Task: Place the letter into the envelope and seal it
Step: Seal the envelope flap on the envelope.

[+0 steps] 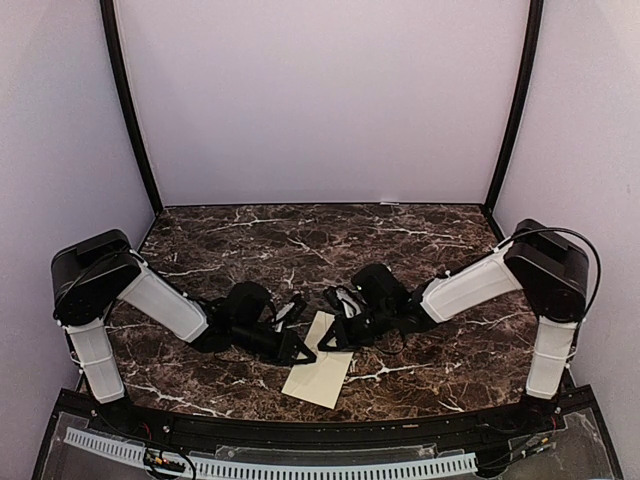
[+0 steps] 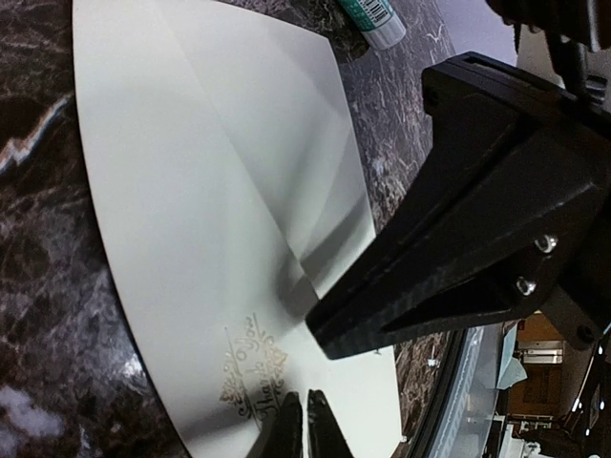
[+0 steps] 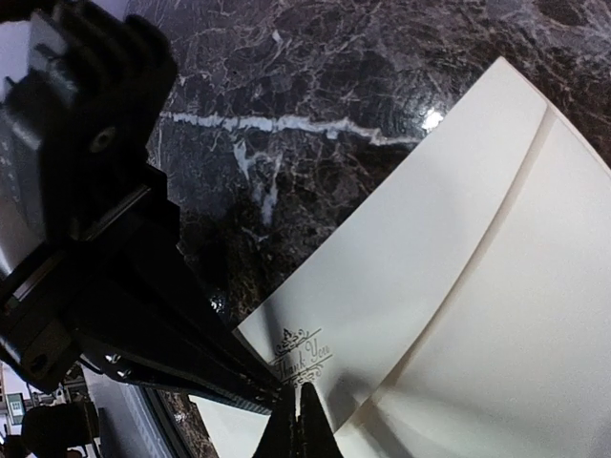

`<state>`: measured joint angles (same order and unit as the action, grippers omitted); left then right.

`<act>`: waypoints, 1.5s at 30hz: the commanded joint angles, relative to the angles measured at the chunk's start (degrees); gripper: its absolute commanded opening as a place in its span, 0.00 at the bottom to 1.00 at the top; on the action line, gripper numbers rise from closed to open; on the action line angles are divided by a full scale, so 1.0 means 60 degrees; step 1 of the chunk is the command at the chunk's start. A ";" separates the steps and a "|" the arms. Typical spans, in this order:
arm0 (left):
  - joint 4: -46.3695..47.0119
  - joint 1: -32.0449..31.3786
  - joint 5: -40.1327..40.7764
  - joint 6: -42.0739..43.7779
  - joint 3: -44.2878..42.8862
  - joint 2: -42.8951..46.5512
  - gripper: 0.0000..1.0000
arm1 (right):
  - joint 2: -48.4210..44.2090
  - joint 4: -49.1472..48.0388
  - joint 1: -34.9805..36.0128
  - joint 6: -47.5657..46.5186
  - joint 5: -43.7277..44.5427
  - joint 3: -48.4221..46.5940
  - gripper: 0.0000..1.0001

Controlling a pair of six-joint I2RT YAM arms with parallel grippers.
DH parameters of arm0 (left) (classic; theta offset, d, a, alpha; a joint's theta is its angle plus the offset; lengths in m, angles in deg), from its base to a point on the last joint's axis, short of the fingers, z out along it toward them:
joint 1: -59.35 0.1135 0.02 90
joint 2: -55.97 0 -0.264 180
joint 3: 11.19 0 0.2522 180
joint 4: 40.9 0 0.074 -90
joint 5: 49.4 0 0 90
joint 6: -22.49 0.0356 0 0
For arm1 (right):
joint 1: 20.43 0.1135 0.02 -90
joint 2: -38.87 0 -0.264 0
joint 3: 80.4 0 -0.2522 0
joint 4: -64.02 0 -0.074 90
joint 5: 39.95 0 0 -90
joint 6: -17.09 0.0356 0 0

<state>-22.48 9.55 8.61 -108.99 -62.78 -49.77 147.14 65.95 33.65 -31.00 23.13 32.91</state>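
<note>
The cream envelope (image 1: 320, 374) lies slanted on the marble table between both arms, its triangular flap (image 2: 267, 143) folded down over its body. A gold "Thank You" emblem (image 3: 302, 354) sits at the flap's tip. My left gripper (image 2: 304, 427) is shut, its tips right at the emblem (image 2: 250, 370) on the flap. My right gripper (image 3: 301, 427) is shut too, its tips touching the flap just under the emblem. The two grippers meet at the envelope's middle, left (image 1: 303, 352) and right (image 1: 331, 340). No paper shows between either pair of fingers. The letter is hidden.
A green-and-white glue stick (image 2: 374, 19) lies on the dark marble (image 3: 315, 86) just past the envelope. The table's black front rim (image 1: 300, 425) runs close in front of the envelope's near corner. Pale walls enclose the table on three sides.
</note>
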 commanded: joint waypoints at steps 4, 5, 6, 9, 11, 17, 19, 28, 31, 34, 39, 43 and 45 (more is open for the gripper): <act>-0.1029 -0.0064 0.0197 0.0457 0.0304 0.0194 0.03 | 0.0602 -0.0211 0.0097 0.0040 0.0068 0.0059 0.00; -0.1014 -0.0060 0.0089 0.0462 0.0384 0.0244 0.04 | 0.0723 -0.0091 0.0104 -0.0004 0.0164 0.0024 0.00; -0.0959 -0.0070 0.0022 0.0466 0.0443 0.0336 0.04 | 0.0821 0.0008 0.0098 -0.0033 0.0265 -0.0006 0.00; -0.0918 -0.0105 -0.0347 0.0508 0.0802 0.0615 0.06 | 0.0999 0.0210 0.0097 -0.0109 0.0440 -0.0041 0.00; -0.0941 -0.0190 -0.0465 0.0551 0.1050 0.0862 0.06 | 0.1040 0.0240 0.0088 -0.0106 0.0503 -0.0019 0.00; -0.1078 -0.0620 -0.0685 0.0550 0.1599 0.1436 0.06 | 0.1067 0.0244 0.0097 -0.0072 0.0590 -0.0012 0.00; -0.1049 -0.0785 -0.0720 0.0530 0.1711 0.1533 0.06 | 0.1074 0.0244 0.0097 -0.0067 0.0603 -0.0040 0.00; -0.1062 -0.0994 -0.0402 0.0514 0.1916 0.1405 0.05 | 0.1051 0.0262 0.0097 -0.0118 0.0538 -0.0006 0.00; -0.0970 -0.0987 -0.0226 0.0579 0.1558 0.1252 0.06 | 0.1001 0.0230 0.0093 -0.0129 0.0500 0.0058 0.00; -0.0785 -0.0994 0.0032 0.0598 0.1049 0.0928 0.06 | 0.0982 0.0242 0.0096 -0.0130 0.0460 0.0047 0.00; -0.0676 -0.0933 0.0349 0.0621 0.0677 0.0561 0.06 | 0.0878 0.0341 0.0101 -0.0153 0.0492 0.0069 0.00; -0.0310 -0.0762 0.0502 0.0464 0.0714 0.0580 0.06 | 0.0834 0.0392 0.0107 -0.0166 0.0531 0.0076 0.00; -0.0109 -0.0626 0.0562 0.0373 0.0740 0.0616 0.06 | 0.0837 0.0391 0.0111 -0.0151 0.0531 0.0076 0.00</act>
<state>-23.83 4.22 8.37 -106.34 -58.54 -45.51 151.03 63.17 33.94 -31.04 23.02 32.17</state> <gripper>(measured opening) 0.056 0.003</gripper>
